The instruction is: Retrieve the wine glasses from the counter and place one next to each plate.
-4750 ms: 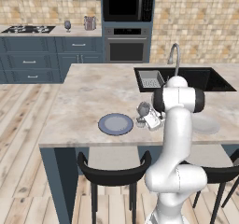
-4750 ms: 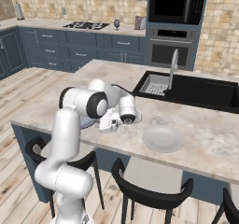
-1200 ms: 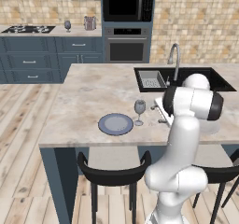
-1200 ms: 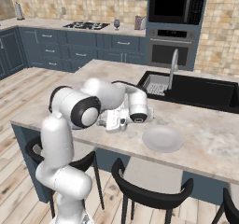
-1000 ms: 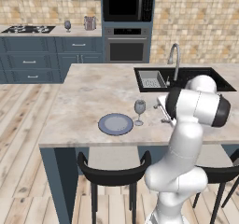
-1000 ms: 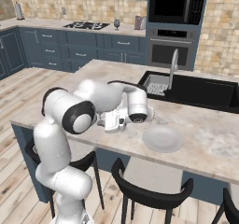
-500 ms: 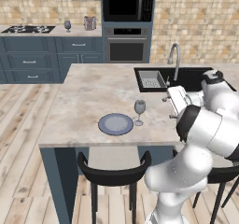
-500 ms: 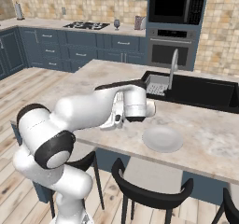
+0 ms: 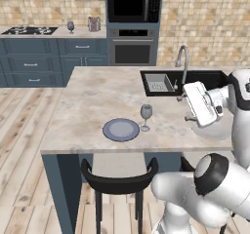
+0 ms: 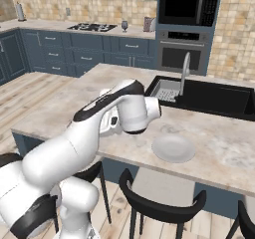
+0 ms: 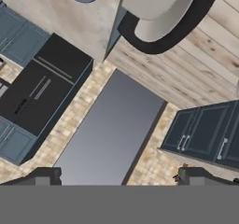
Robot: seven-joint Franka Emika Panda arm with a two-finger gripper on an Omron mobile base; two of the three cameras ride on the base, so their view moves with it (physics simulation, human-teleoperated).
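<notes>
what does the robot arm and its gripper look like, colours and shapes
The arm is glossy white, built of thick rounded tube segments with bulbous joints ringed in dark grey or black. Its hand is a flat, boxy white block. The gripper ends in two small dark, squarish fingertips. No cables or markings visible.

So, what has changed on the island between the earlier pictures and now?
The gripper let go of the clear wine glass, which now stands upright just right of the blue-grey plate. The arm then drew back and swung away to the right. Both plates, including the pale plate, and the dark goblet on the counter stayed put.
</notes>
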